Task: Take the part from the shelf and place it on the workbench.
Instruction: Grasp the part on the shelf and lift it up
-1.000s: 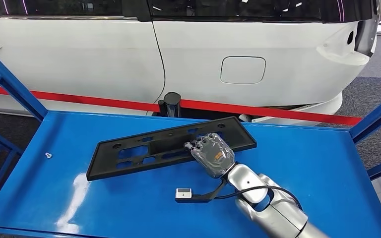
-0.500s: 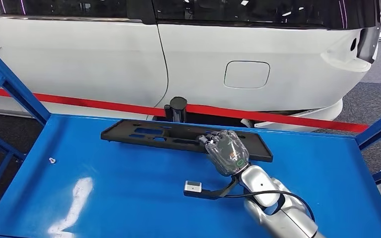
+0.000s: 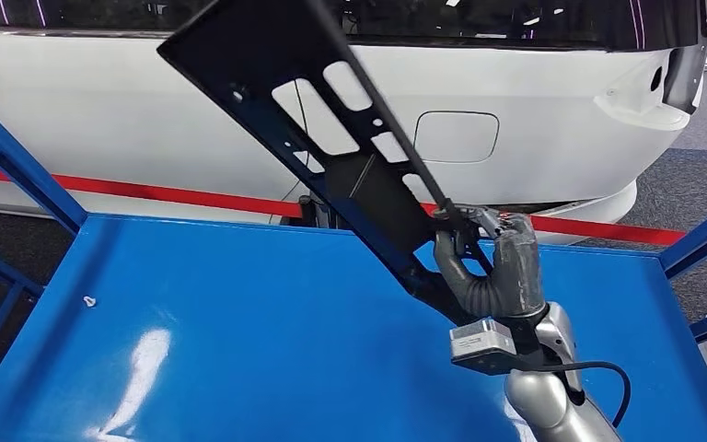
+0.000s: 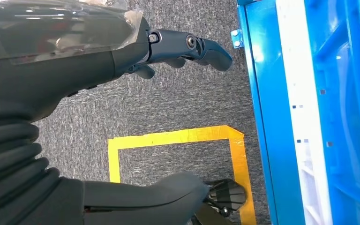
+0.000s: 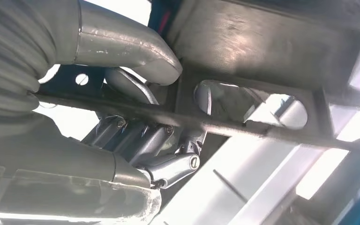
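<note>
Fingers (image 3: 460,262) of the right hand (image 3: 497,267) are wrapped around the lower end of the part (image 3: 350,166), a long black panel with rectangular cut-outs. The part is held clear of the blue shelf (image 3: 239,313), tilted steeply, its free end raised up and to the left in front of the white car (image 3: 534,110). In the right wrist view the thumb (image 5: 126,44) is pressed on one face of the part (image 5: 262,56) while the darker fingers (image 5: 168,164) are curled against the other face, with one rib of the part clamped between them. A small grey camera block (image 3: 483,343) is seen at the right wrist, just below the hand, with a black cable looping from it. A red barrier belt is seen stretched above the floor between shelf and car.

The left hand (image 4: 122,56) is seen hanging beside the blue shelf frame (image 4: 281,117), over grey carpet marked with yellow tape (image 4: 178,138). Its fingers (image 4: 201,47) are extended and spread from the thumb, and nothing is held in them.
</note>
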